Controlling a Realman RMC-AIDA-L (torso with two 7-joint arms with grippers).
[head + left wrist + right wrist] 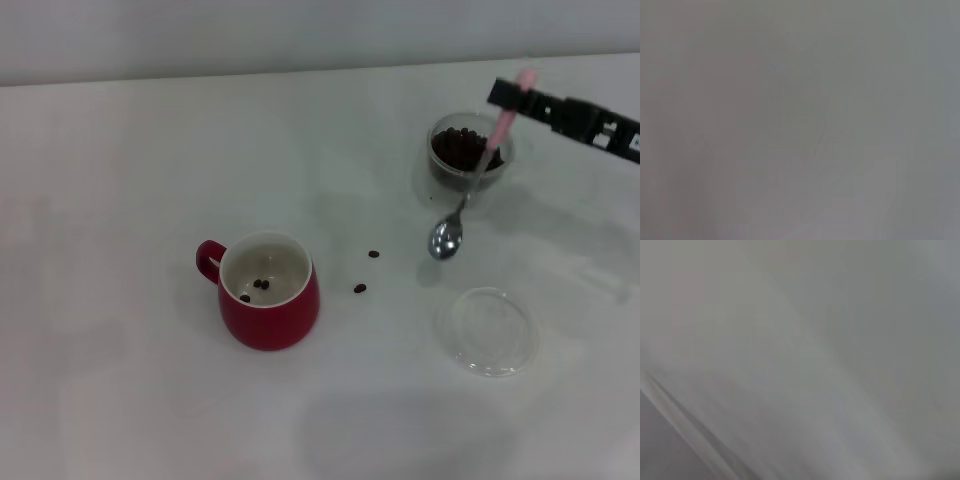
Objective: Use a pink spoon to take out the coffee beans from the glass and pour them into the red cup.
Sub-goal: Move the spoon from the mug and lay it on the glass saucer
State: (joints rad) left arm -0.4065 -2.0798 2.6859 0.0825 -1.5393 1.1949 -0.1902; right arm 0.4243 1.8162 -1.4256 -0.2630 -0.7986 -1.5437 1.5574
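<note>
In the head view the red cup (268, 292) stands left of centre, handle to the left, with three coffee beans on its white bottom. The glass (469, 152) at the back right holds a heap of coffee beans (462, 147). My right gripper (510, 96) comes in from the right edge and is shut on the pink spoon (478, 170) near the top of its handle. The spoon hangs down in front of the glass, its empty silver bowl (446, 239) low over the table. Two loose beans (366, 271) lie between cup and spoon. The left gripper is out of view.
A flat clear round dish (489, 330) lies on the white table (120, 200) in front of the glass, right of the cup. Both wrist views show only blurred grey surface.
</note>
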